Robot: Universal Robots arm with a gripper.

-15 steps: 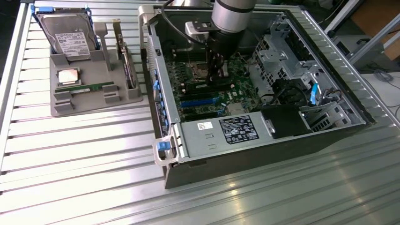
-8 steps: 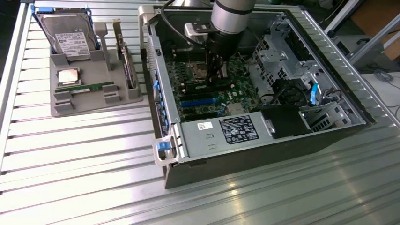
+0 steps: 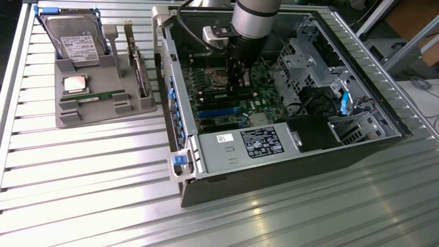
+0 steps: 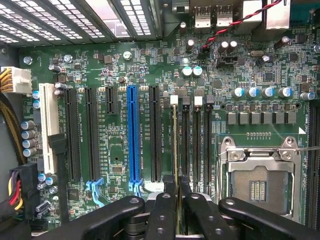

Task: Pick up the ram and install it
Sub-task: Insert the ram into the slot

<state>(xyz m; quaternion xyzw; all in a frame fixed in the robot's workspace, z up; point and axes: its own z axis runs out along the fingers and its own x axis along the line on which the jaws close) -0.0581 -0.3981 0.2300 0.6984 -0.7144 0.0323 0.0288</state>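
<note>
Green ram [image 4: 175,140]: seen edge-on as a thin line standing in the mouth of the DIMM slot next to the black expansion slots. It runs from the white latch [image 4: 173,99] to the gap between the fingers.
Gripper [image 4: 177,184]: narrowed almost to closing, with the two black fingers [image 4: 166,205] pinching the stick's upper edge.
Arm [image 3: 255,18]: reaches straight down into the open case [image 3: 288,172], over the motherboard [image 4: 120,65].
Second green stick [image 3: 103,95]: lies flat in the grey holder [image 3: 103,110], well apart from the case (a look-alike, not the one in hand). The silver processor [image 3: 75,84] and hard drive [image 3: 74,38] sit beside it.
Risk, alignment: if the stick leans or sits off the slot's key, pressing could jam it, bend it or flex the board.
Risk, latches: a latch not swung fully back would block one end, leaving the stick seated crooked.
Risk, grip: so thin an edge could slip between the fingers under load.
Hidden: the stick's contact edge and how deep it sits cannot be told. The latch at the slot's other end lies under the fingers. In the exterior view the arm covers little of the slot.
</note>
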